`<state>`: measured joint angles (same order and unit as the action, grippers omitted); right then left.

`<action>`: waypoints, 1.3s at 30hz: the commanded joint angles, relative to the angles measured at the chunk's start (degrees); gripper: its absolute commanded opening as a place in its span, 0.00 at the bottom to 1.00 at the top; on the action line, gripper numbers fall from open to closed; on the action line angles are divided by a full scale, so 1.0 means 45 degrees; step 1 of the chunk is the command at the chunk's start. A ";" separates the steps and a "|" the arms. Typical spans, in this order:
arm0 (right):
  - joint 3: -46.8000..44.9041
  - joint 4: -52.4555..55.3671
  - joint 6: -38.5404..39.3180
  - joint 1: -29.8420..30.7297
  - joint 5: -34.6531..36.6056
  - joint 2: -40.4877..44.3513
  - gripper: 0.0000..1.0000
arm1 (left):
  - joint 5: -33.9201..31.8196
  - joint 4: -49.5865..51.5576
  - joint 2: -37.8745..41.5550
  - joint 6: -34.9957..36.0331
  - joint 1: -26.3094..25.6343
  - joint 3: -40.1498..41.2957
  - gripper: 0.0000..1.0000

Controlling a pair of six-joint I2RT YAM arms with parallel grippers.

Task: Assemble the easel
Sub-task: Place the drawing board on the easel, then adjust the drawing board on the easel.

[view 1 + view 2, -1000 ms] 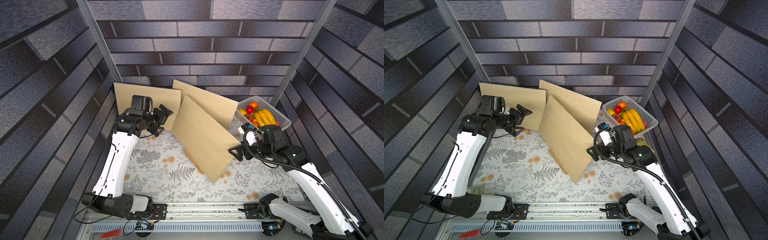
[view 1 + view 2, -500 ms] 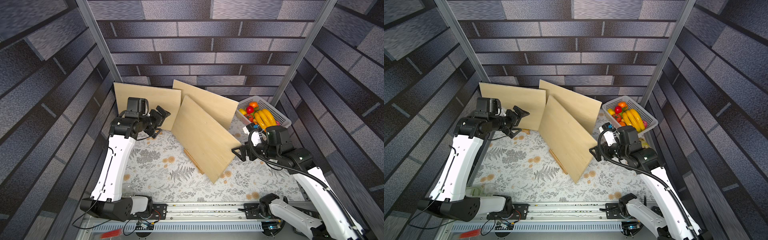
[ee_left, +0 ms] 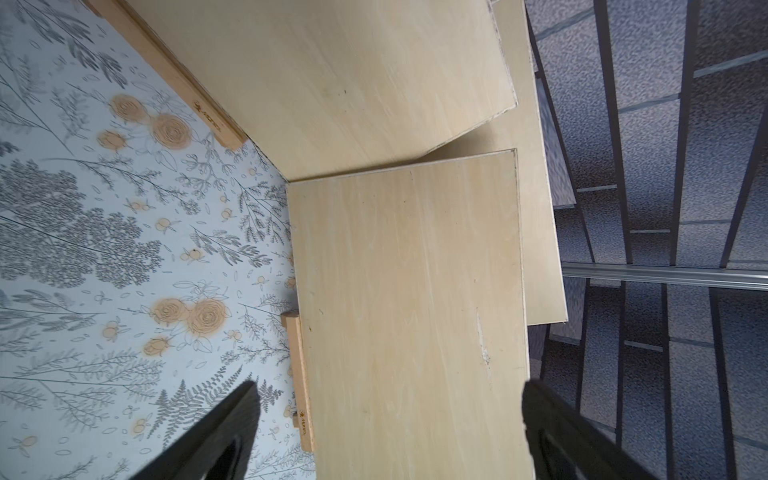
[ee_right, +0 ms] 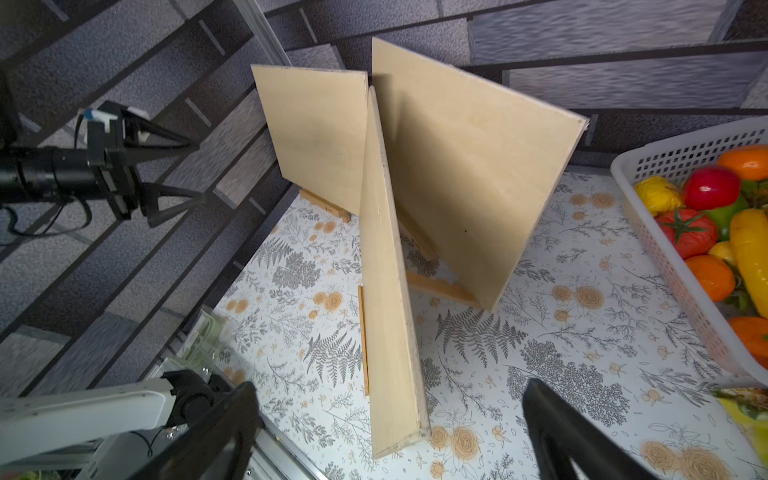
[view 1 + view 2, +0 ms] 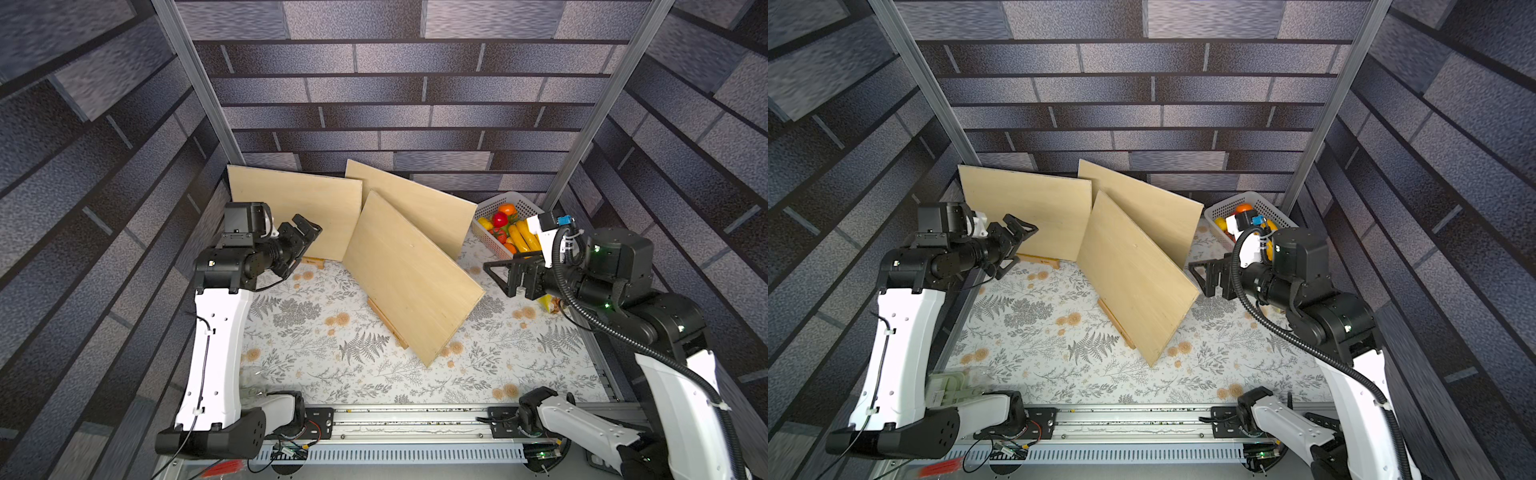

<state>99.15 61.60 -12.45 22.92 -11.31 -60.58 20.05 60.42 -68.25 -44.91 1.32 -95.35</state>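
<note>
While both grippers gape wide and hold nothing, the left gripper [image 5: 310,244] faces the left board [image 5: 299,208] and the right gripper [image 5: 495,279] the front board [image 5: 409,276], propped on its easel [image 5: 388,322] mid-cloth [image 5: 332,357] (a third board [image 5: 419,208] stands behind, beside the fruit basket [image 5: 505,197]).

Pale tan boards [image 5: 409,278], grey-and-orange floral tablecloth [image 5: 332,365], white basket [image 5: 486,239]

I couldn't read any text. Only 2 marks showed up, both in the left wrist view: a small dark stamp with a logo near the end of 1 wooden ledge [image 3: 300,382], and the same kind of stamp on the second ledge [image 3: 168,70]. The letters were too small for me to make out.
</note>
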 commanded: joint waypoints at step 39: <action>-0.6446 -0.6730 -0.5625 -0.5501 -0.2771 -0.2444 1.00 | -0.5036 -0.8912 0.3623 0.4816 0.0214 1.0701 1.00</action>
<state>70.67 35.77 -37.52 0.01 -22.65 -71.11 -0.36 22.57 -53.36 -28.25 2.76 -48.01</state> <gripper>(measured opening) 0.999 0.998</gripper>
